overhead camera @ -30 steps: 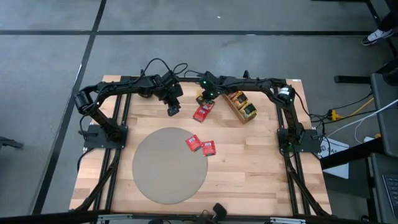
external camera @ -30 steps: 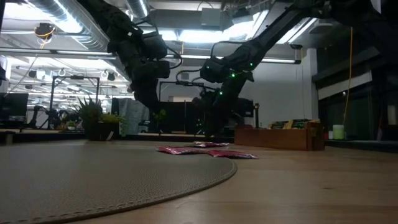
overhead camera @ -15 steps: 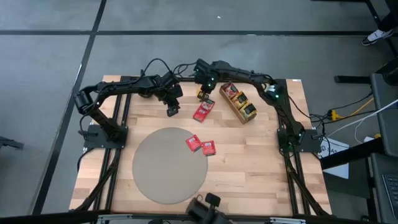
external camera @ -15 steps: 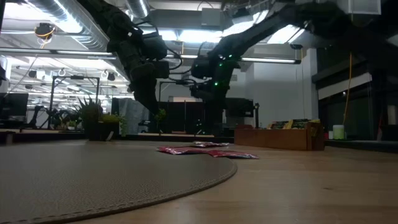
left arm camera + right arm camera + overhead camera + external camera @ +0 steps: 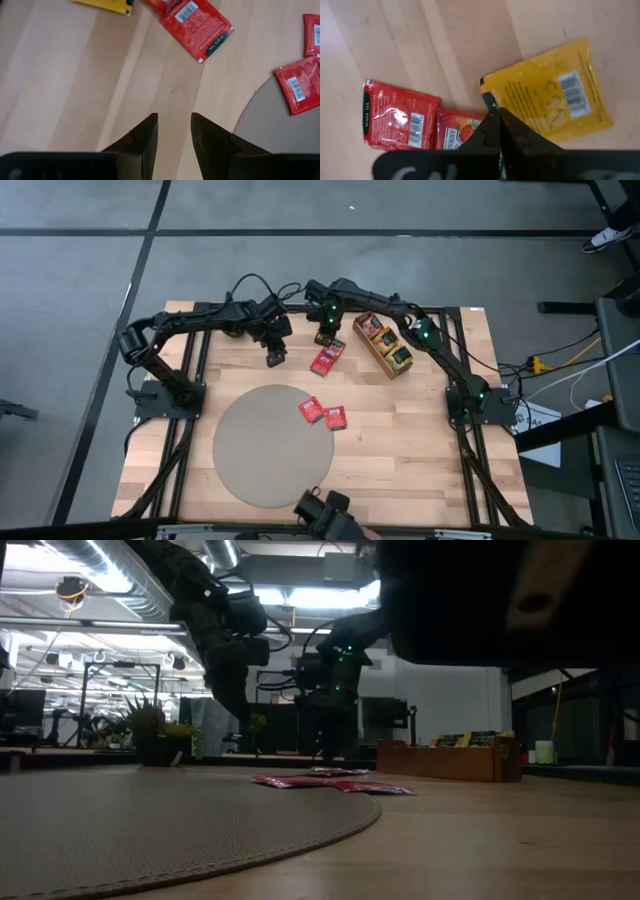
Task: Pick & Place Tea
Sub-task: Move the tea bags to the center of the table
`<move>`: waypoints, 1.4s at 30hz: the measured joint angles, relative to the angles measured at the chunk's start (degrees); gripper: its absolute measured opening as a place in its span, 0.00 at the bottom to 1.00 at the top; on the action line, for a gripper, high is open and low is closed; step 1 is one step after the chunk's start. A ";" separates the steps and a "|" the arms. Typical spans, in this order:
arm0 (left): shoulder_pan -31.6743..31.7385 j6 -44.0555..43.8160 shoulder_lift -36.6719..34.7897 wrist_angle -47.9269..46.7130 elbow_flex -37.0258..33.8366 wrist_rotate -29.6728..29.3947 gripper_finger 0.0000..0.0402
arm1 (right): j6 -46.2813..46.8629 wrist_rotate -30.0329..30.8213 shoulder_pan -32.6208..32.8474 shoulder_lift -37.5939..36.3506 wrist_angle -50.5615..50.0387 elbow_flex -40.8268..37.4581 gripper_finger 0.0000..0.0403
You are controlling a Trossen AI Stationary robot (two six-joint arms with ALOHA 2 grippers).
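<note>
Bare wood open ahead of the left gripper (image 5: 174, 131), unclenched, holding nothing. Right gripper (image 5: 498, 120) clenched empty over the yellow sachet (image 5: 551, 95), just beside two glossy red sachets (image 5: 397, 116).

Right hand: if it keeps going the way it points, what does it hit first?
Likely the yellow sachet: the shut right hand points at its edge, with red sachets just beside. Depth unclear.

Your left gripper (image 5: 274, 358): far-left of centre, fingers slightly parted, empty. Your right gripper (image 5: 325, 337): far centre, fingers closed.
</note>
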 joint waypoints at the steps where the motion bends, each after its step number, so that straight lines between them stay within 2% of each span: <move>1: 0.00 0.27 -0.22 -0.02 0.00 -0.31 0.28 | 0.40 0.17 -0.04 -0.10 -0.34 0.02 0.00; 7: -0.02 0.81 -1.36 -0.04 0.00 -2.35 0.28 | 2.42 0.90 -0.47 -0.10 0.21 -0.02 0.00; 20: -0.02 0.81 -2.40 -0.02 0.02 -2.41 0.28 | 2.10 -0.30 -2.59 -0.07 0.69 0.57 0.00; 28: -0.02 0.81 -2.40 -0.02 0.02 -2.39 0.28 | 4.37 -6.71 -4.34 0.58 -0.63 0.57 0.00; 35: -0.02 0.78 -2.40 -0.02 0.01 -2.38 0.28 | 13.45 -13.79 -5.69 1.54 -1.90 0.49 0.00; 40: -0.02 0.78 -2.40 -0.01 0.02 -2.37 0.28 | 13.33 -13.51 -5.72 1.54 -1.84 0.49 0.00; 42: -0.02 0.78 -2.40 0.28 0.00 -2.37 0.28 | 11.39 -10.76 -5.38 1.30 -1.82 0.52 0.00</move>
